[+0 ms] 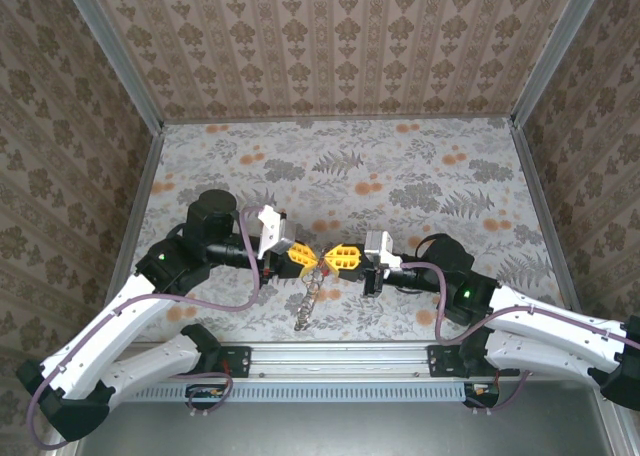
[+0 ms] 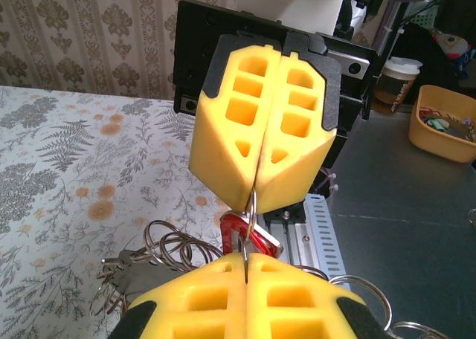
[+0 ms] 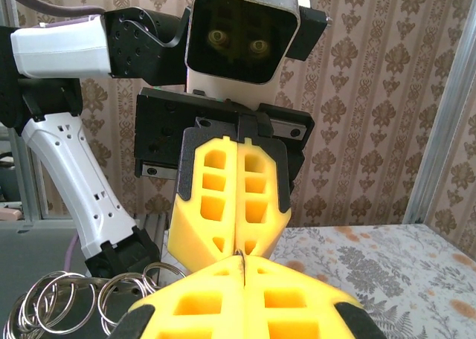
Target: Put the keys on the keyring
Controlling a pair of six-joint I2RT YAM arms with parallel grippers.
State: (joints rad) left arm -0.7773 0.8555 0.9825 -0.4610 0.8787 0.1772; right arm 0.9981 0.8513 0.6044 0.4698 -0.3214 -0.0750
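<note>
Gripper tips meet above the worktop's (image 1: 400, 166) near edge: my left gripper (image 1: 303, 260) and right gripper (image 1: 340, 257) both clamp the thin keyring (image 2: 252, 211), red key (image 2: 256, 240) alongside.

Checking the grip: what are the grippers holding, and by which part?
The left gripper and right gripper, both shut, pinch one thin metal ring by opposite edges; a red key shows beside it.

Jaws matt yellow plastic; rings (image 2: 175, 251) shiny metal; red key (image 2: 256, 239) glossy.
</note>
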